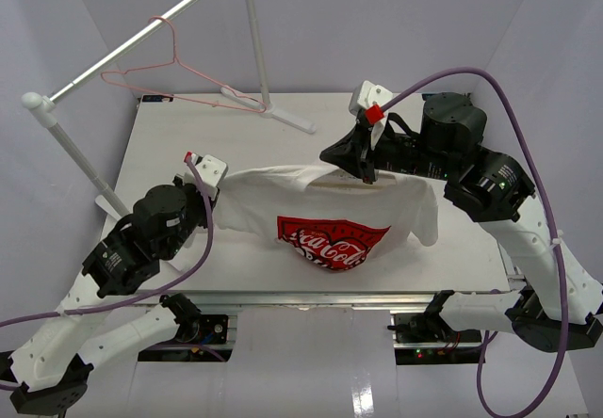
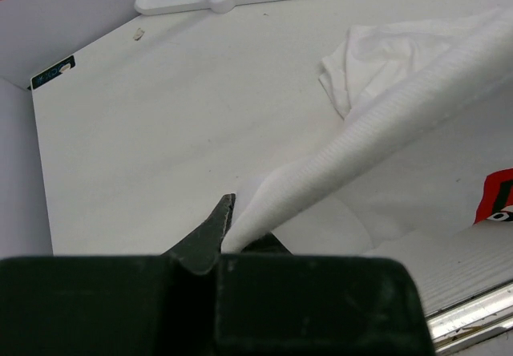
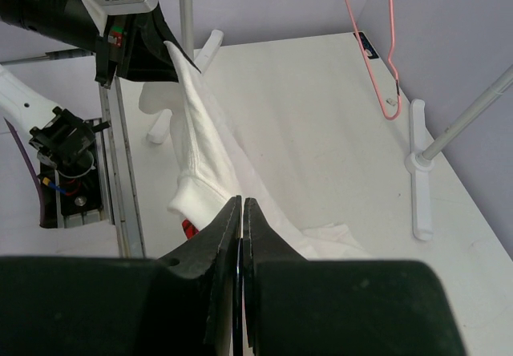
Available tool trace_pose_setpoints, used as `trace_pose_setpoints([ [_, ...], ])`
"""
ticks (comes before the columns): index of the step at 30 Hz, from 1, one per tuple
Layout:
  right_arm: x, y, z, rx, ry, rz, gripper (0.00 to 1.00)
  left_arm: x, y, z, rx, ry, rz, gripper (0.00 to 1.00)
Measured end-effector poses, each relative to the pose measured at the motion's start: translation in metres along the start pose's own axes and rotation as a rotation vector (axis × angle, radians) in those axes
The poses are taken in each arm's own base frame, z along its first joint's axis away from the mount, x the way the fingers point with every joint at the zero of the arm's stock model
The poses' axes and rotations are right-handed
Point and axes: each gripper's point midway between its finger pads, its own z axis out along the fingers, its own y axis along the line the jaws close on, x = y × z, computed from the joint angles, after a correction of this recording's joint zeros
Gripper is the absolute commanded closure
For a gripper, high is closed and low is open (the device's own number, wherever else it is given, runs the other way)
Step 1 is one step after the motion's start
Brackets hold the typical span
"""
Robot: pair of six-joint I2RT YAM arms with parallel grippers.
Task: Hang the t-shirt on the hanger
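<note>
The white t-shirt (image 1: pixel 330 203) with a red logo (image 1: pixel 332 239) hangs spread out above the table's front half. My right gripper (image 1: pixel 363 168) is shut on the shirt's collar; its fingers press together in the right wrist view (image 3: pixel 242 205). My left gripper (image 1: pixel 209 190) is shut on the shirt's left sleeve edge, which stretches taut from its tips (image 2: pixel 236 232). The shirt also shows in the right wrist view (image 3: pixel 200 131).
A thin pink wire hanger (image 1: pixel 179 84) hangs on the white clothes rail (image 1: pixel 141 37) at the back left. The rail's foot (image 1: pixel 283 115) stands on the table behind the shirt. The table's metal front edge (image 1: pixel 311 297) lies just below the shirt's hem.
</note>
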Motion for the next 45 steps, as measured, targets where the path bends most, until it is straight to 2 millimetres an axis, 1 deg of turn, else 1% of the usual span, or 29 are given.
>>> trace_pose_setpoints([
  [2,0.000,-0.001,0.000,0.003,0.001,-0.001,0.92,0.001,0.003,0.001,-0.022,0.007,-0.003,1.00],
  [6,0.002,-0.001,0.000,0.006,0.007,-0.005,0.92,0.002,0.003,0.005,-0.036,0.021,-0.008,1.00],
  [8,0.002,-0.001,-0.001,0.006,0.010,-0.011,0.92,0.004,0.002,0.009,-0.041,0.036,-0.006,0.86],
  [10,0.004,-0.001,-0.003,0.007,0.014,-0.015,0.92,0.006,0.001,0.013,-0.045,0.053,0.001,0.48],
  [12,0.005,0.000,-0.005,0.007,0.019,-0.017,0.92,0.008,-0.001,0.017,-0.038,0.076,0.018,0.41],
  [14,0.004,0.001,-0.010,0.008,0.017,-0.018,0.92,0.005,-0.008,0.018,0.005,0.090,0.030,0.39],
  [16,0.001,0.003,-0.014,0.006,0.007,-0.023,0.92,-0.008,-0.018,0.015,0.079,0.062,0.027,0.38],
  [19,-0.001,0.006,-0.017,-0.004,-0.002,-0.027,0.92,-0.029,-0.030,0.004,0.183,-0.004,0.021,0.38],
  [22,0.003,0.009,-0.017,-0.023,0.002,-0.026,0.92,-0.045,-0.036,-0.007,0.247,-0.077,0.025,0.39],
  [23,0.005,0.011,-0.016,-0.030,0.007,-0.023,0.92,-0.049,-0.038,-0.011,0.266,-0.097,0.029,0.45],
  [24,0.007,0.012,-0.015,-0.037,0.012,-0.022,0.92,-0.051,-0.039,-0.014,0.281,-0.113,0.033,0.54],
  [27,0.011,0.014,-0.014,-0.052,0.026,-0.018,0.92,-0.058,-0.043,-0.020,0.321,-0.152,0.043,0.82],
  [28,0.012,0.014,-0.013,-0.056,0.029,-0.018,0.92,-0.060,-0.045,-0.022,0.333,-0.165,0.047,0.94],
  [29,0.013,0.014,-0.012,-0.060,0.030,-0.018,0.92,-0.062,-0.046,-0.023,0.341,-0.175,0.046,1.00],
  [36,0.015,0.018,-0.010,-0.086,0.032,-0.020,0.92,-0.068,-0.053,-0.028,0.388,-0.207,0.050,1.00],
  [41,0.019,0.019,-0.007,-0.103,0.046,-0.020,0.92,-0.077,-0.045,-0.028,0.344,-0.240,0.018,1.00],
  [45,0.033,0.019,-0.002,-0.115,0.088,-0.011,0.92,-0.082,-0.038,-0.030,0.310,-0.260,-0.011,1.00],
])
